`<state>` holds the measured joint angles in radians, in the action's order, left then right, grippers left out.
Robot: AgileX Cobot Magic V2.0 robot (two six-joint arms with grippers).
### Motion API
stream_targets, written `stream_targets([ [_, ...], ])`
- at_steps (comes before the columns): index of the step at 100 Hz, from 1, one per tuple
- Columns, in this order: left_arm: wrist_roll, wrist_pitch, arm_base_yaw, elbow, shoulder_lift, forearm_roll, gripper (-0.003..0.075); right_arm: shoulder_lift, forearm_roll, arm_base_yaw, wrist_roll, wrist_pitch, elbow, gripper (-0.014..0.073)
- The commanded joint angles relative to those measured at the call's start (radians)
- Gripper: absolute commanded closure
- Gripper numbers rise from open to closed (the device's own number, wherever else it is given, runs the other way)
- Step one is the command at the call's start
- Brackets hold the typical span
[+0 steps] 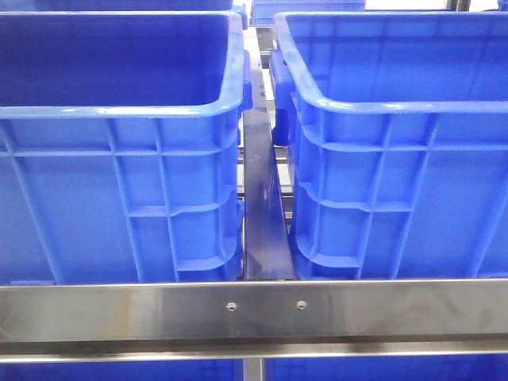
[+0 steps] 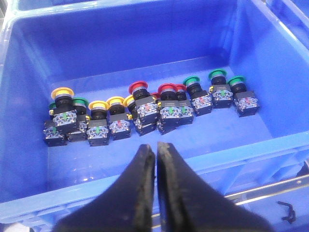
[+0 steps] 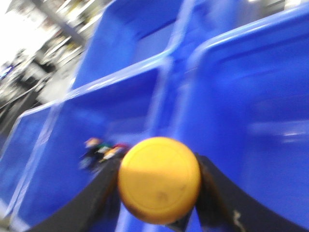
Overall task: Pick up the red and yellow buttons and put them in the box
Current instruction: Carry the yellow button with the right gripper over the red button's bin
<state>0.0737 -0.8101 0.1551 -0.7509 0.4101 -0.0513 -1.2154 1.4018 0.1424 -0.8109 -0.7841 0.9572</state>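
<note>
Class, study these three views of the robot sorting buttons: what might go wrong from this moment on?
1. The right gripper holds the yellow button by its body, beneath the cap, and the blurred picture suggests motion; it might slip out before reaching a box.
2. The buttons in the blue bin lie packed and touching, so the shut left gripper may nudge green ones when picking.

A: The front view is evenly lit and sharp; the steel rail (image 1: 254, 309) carries a soft sheen, and light fills the gap between the two blue crates (image 1: 119, 159).

B: And the left wrist view?

A: Bright and fairly crisp on the row of push buttons (image 2: 145, 108), though the dark fingers (image 2: 145, 183) are soft.

B: The right wrist view?

A: Heavily blurred by motion. Only the yellow button cap (image 3: 159, 186) stays fairly sharp, and the upper corner is washed out white.
</note>
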Motion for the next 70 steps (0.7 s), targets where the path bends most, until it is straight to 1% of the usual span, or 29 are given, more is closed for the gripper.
stream_targets([
  [1,0.005,0.07,-0.002,-0.028,0.006,-0.011,0.0739,0.002,0.022,0.077,0.007,-0.023,0.037,0.0496],
  [9,0.005,0.07,-0.002,-0.028,0.006,-0.011,0.0739,-0.024,0.006,0.13,0.007,-0.02,0.037,0.0496],
  [23,0.005,0.07,-0.002,-0.028,0.006,-0.011,0.0739,-0.09,-0.014,0.177,0.007,0.01,0.037,0.0496],
  [36,0.005,0.07,-0.002,-0.028,0.006,-0.011,0.0739,-0.17,-0.074,0.185,0.007,0.078,0.071,0.0496],
  [49,0.005,0.07,-0.002,-0.028,0.006,-0.011,0.0739,-0.243,-0.115,0.184,0.007,0.088,0.141,0.0496],
  [70,0.005,0.07,-0.002,-0.028,0.006,-0.011,0.0739,-0.371,-0.138,0.184,0.007,0.101,0.24,0.0496],
])
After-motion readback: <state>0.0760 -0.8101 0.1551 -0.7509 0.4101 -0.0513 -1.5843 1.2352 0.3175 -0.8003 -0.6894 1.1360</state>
